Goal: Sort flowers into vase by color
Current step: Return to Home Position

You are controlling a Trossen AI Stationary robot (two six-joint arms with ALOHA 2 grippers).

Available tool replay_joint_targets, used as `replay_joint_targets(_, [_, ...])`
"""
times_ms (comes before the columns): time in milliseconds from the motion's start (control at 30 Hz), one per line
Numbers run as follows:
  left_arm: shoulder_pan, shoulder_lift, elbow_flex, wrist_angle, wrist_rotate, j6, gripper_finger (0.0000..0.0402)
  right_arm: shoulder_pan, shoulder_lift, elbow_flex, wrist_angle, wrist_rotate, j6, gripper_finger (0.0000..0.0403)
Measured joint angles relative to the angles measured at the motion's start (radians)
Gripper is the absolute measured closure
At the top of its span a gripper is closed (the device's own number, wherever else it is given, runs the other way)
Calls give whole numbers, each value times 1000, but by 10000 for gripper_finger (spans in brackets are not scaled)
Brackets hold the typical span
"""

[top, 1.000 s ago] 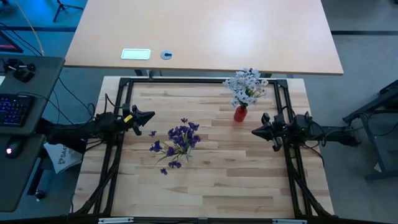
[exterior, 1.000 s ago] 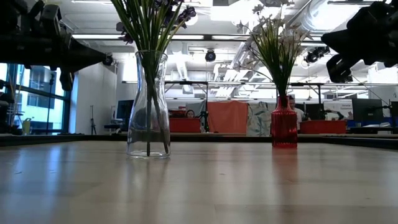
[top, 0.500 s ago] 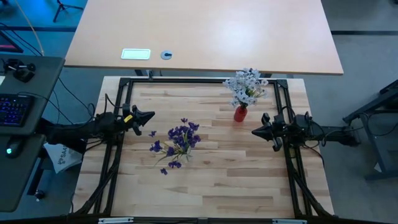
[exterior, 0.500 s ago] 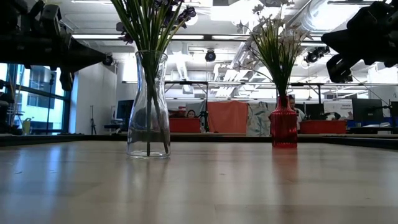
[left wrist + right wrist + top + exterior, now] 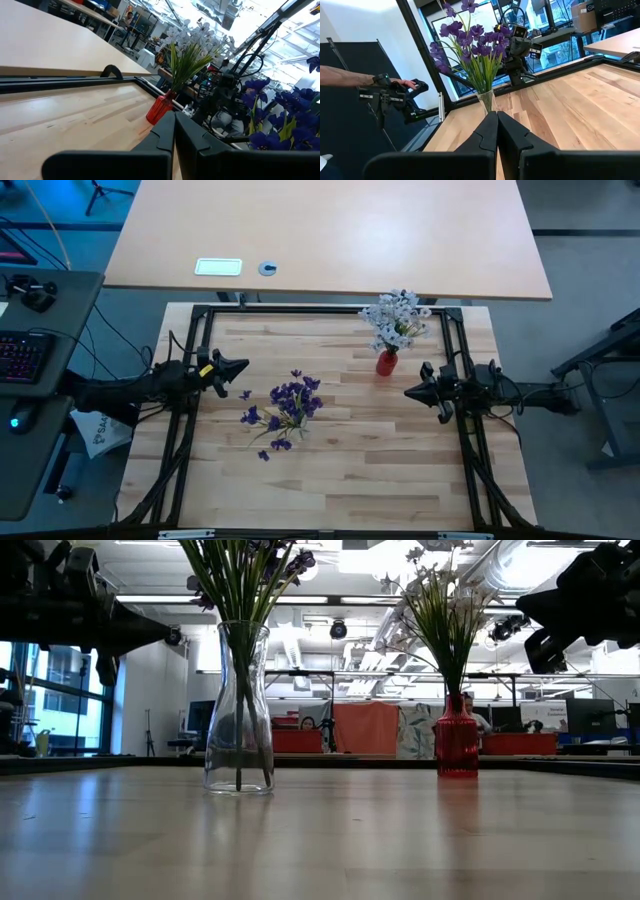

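The left claw [image 5: 236, 367] hangs at the left edge of the table [image 5: 350, 470], its two fingers [image 5: 165, 132] pressed together on nothing. The right claw [image 5: 415, 391] hangs at the right edge, fingers [image 5: 489, 132] likewise closed and empty, and each claw points inward at the other. Pulled to the sides like this with nothing carried, both arms look parked, which suggests the sorting is done. Just beside the right claw stands the red vase [image 5: 386, 362], holding one bunch of white flowers [image 5: 400, 318] whose stems fan out above its narrow neck. Well apart from it, nearer the left claw, a glass vase [image 5: 239, 710] holds one bunch of purple flowers [image 5: 288, 402]. That makes two vases and two bunches, one colour to each. From above, a couple of purple blooms show apart from the bunch; whether they sit on long stems or lie loose I cannot tell.
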Motion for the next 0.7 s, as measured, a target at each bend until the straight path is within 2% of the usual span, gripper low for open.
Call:
replay_joint_targets(133, [0, 0, 0, 0, 0, 0, 401, 0, 0, 0, 0, 0, -25, 402])
replay_joint_targets(433, [0, 0, 0, 0, 0, 0, 401, 0, 0, 0, 0, 0, -284, 402])
replay_joint_targets(700, [0, 0, 0, 0, 0, 0, 401, 0, 0, -1, 0, 0, -262, 402])
